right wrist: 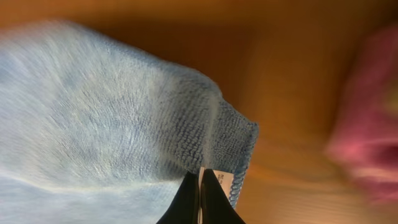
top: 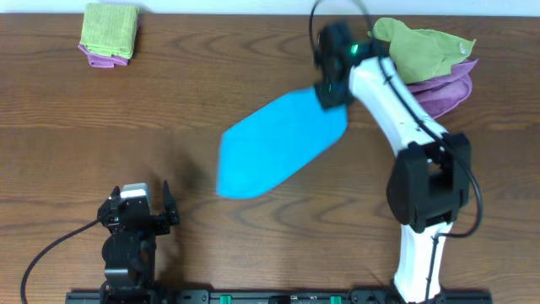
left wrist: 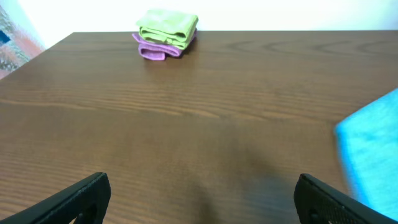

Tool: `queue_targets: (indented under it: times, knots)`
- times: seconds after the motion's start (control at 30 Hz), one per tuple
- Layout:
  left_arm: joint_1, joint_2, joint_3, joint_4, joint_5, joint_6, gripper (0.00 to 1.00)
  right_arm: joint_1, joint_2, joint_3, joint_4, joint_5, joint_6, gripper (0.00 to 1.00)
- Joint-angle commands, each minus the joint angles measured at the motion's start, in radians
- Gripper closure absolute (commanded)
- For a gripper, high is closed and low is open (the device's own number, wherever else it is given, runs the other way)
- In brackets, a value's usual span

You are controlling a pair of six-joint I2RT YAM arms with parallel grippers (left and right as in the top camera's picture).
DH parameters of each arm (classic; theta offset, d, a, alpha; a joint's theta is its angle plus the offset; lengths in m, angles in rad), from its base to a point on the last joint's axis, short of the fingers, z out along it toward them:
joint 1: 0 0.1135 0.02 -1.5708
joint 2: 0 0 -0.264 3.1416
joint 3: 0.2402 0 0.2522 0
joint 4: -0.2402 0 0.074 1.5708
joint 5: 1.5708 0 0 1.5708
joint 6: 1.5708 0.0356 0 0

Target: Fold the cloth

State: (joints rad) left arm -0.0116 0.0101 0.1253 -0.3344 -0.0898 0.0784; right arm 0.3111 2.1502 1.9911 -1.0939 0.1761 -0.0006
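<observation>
The blue cloth (top: 278, 143) is in the middle of the brown table (top: 84, 127). It makes a long slanted shape from the near left up to the far right. It does not look flat and square, and I cannot tell if part of it is off the wood. Its far right end is at the right gripper (top: 331, 89). In the right wrist view the two black fingers (right wrist: 186, 199) are pinched tight on the cloth's edge, right by the small white tag (right wrist: 225, 180). So the right jaws are closed and holding the cloth. The left gripper (top: 135, 211) sits at the near left, well apart from the cloth, with its jaws wide and nothing in them. A loose green cloth (top: 418, 46) lies on a purple cloth (top: 447, 89) just past the right gripper. A folded green and purple pile (top: 110, 34) sits at the far left corner. I think the step in hand is the grab: one end is caught and no neat fold is made yet. Next, the right arm should carry that end across to the other side and lay it down edge on edge. It should keep clear of the green and purple cloths so they do not get dragged along.
</observation>
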Motion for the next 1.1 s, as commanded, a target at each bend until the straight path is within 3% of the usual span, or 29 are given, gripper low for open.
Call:
queue_targets:
  times: [0.0, 0.13, 0.23, 0.3, 0.33, 0.37, 0.43, 0.63, 0.8, 0.87, 0.9, 0.93, 1.0, 1.07]
  knots:
    - [-0.001, -0.005, -0.022, -0.009, -0.014, -0.007, 0.05, 0.011, -0.018, 0.247, -0.063, 0.129, 0.03, 0.99]
    - [-0.001, -0.005, -0.022, -0.009, -0.014, -0.007, 0.05, 0.074, -0.018, 0.481, -0.149, -0.024, 0.027, 0.99]
    - [-0.001, -0.005, -0.022, -0.009, -0.014, -0.007, 0.05, 0.18, -0.018, 0.545, -0.233, -0.359, -0.041, 0.99]
    - [-0.001, -0.005, -0.022, -0.009, -0.014, -0.007, 0.05, 0.267, -0.018, 0.543, -0.301, -0.541, -0.141, 0.6]
    - [-0.001, -0.005, -0.022, -0.009, -0.014, -0.007, 0.05, 0.306, -0.018, 0.536, -0.327, -0.558, -0.19, 0.32]
    - [-0.001, -0.005, -0.022, -0.009, -0.014, -0.007, 0.05, 0.347, -0.018, 0.53, -0.346, -0.531, -0.229, 0.09]
    - [-0.001, -0.005, -0.022, -0.009, -0.014, -0.007, 0.05, 0.402, -0.018, 0.53, -0.354, -0.413, -0.24, 0.01]
    - [-0.001, -0.005, -0.022, -0.009, -0.014, -0.007, 0.05, 0.391, -0.018, 0.517, -0.352, -0.168, -0.162, 0.01]
    - [-0.001, -0.005, -0.022, -0.009, -0.014, -0.007, 0.05, 0.237, -0.017, 0.396, -0.314, -0.077, -0.092, 0.02]
    - [-0.001, -0.005, -0.022, -0.009, -0.014, -0.007, 0.05, 0.17, -0.016, 0.301, -0.268, -0.08, -0.063, 0.08]
    - [-0.001, -0.005, -0.022, -0.009, -0.014, -0.007, 0.05, 0.141, -0.016, 0.247, -0.235, -0.09, -0.055, 0.16]
    - [-0.001, -0.005, -0.022, -0.009, -0.014, -0.007, 0.05, 0.114, -0.016, 0.192, -0.198, -0.12, -0.056, 0.4]
    - [-0.001, -0.005, -0.022, -0.009, -0.014, -0.007, 0.05, 0.08, -0.016, 0.105, -0.141, -0.181, -0.055, 0.73]
    - [-0.001, -0.005, -0.022, -0.009, -0.014, -0.007, 0.05, 0.065, -0.016, 0.026, -0.082, -0.211, -0.055, 0.9]
